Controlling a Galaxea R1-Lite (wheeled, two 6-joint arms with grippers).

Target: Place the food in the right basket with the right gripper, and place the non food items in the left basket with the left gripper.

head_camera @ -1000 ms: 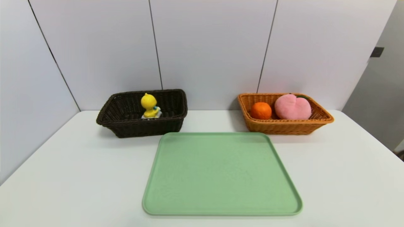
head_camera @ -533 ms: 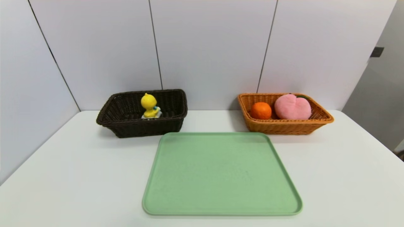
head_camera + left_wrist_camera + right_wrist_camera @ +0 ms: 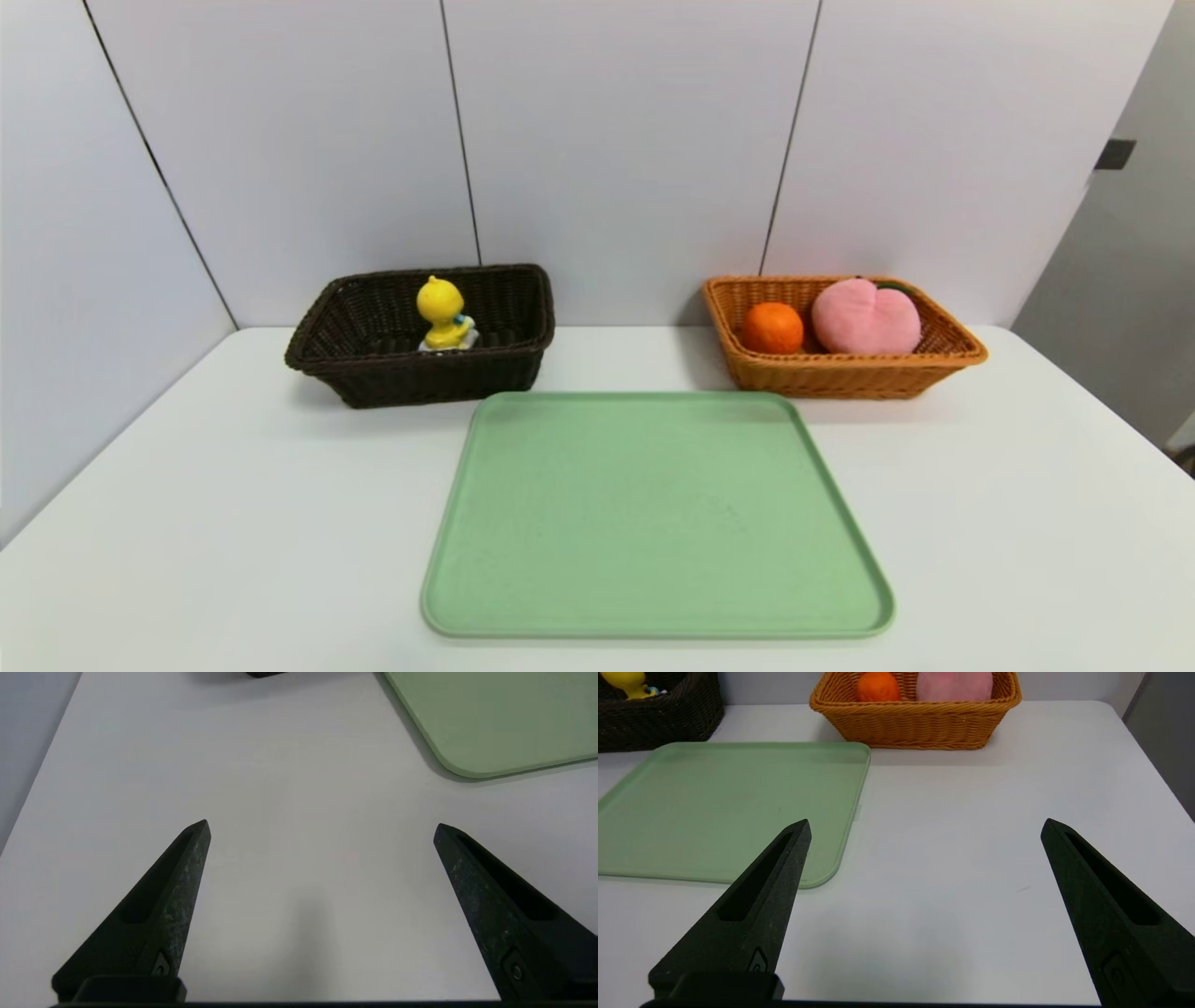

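peach (image 3: 866, 317) shows its leaf only in head view; both pincers, wrist views only, are spread.

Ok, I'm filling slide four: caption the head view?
Orange fruit and pink plush peach share the orange-tan basket.

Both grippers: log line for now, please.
left gripper: open, empty, over white table | right gripper: open, empty, over white table | green rectangular tray: bare

Dark bskt (image 3: 265, 673) mostly cut off, L wrist view.
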